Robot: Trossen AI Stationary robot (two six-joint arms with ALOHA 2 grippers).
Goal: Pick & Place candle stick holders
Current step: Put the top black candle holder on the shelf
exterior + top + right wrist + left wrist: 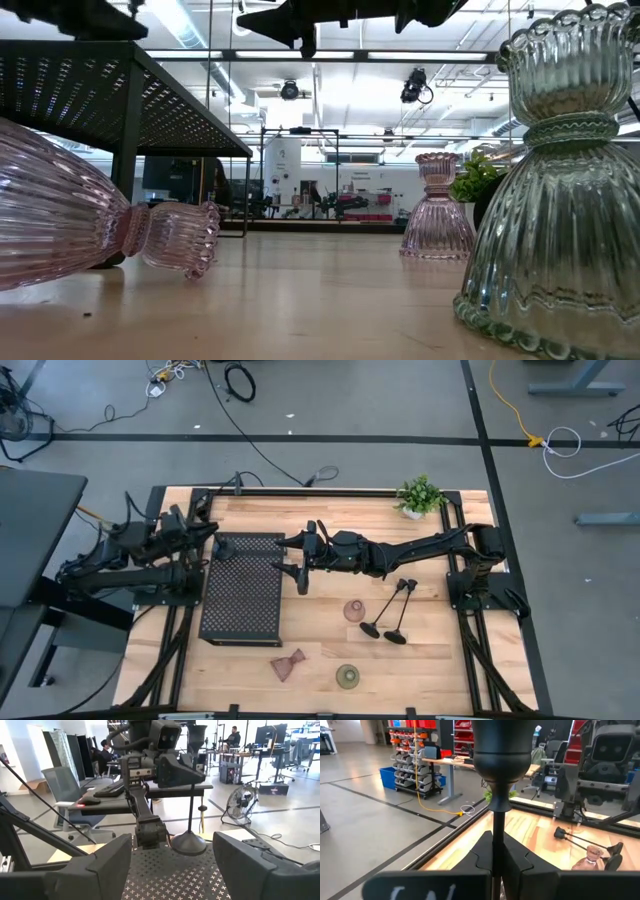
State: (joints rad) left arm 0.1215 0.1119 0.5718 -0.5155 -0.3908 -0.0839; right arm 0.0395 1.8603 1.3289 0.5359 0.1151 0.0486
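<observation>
My left gripper (214, 546) is at the far left corner of the black perforated tray (240, 595), shut on a tall black candle holder (191, 805). The holder stands upright with its round base (188, 844) on the tray. My right gripper (172, 865) is open and empty, low over the tray's right side (300, 565), facing that holder. Two more black stems (388, 608) lie on the table. A pink holder (354, 610) and an olive-green one (347, 676) stand upright. A brownish-pink one (289, 665) lies on its side. My left gripper pinches the tall holder's thin stem (497, 827) between its two fingers (480, 857), below the cup (500, 750). The fingers come level from the table's left side and lie across the stem. The holder stays upright, its base on the tray.
A small potted plant (420, 495) stands at the far right of the table. In the low view the lying holder (100, 235), the pink one (437, 210) and the green one (560, 190) stand before the raised tray (120, 90). People sit at desks beyond the table.
</observation>
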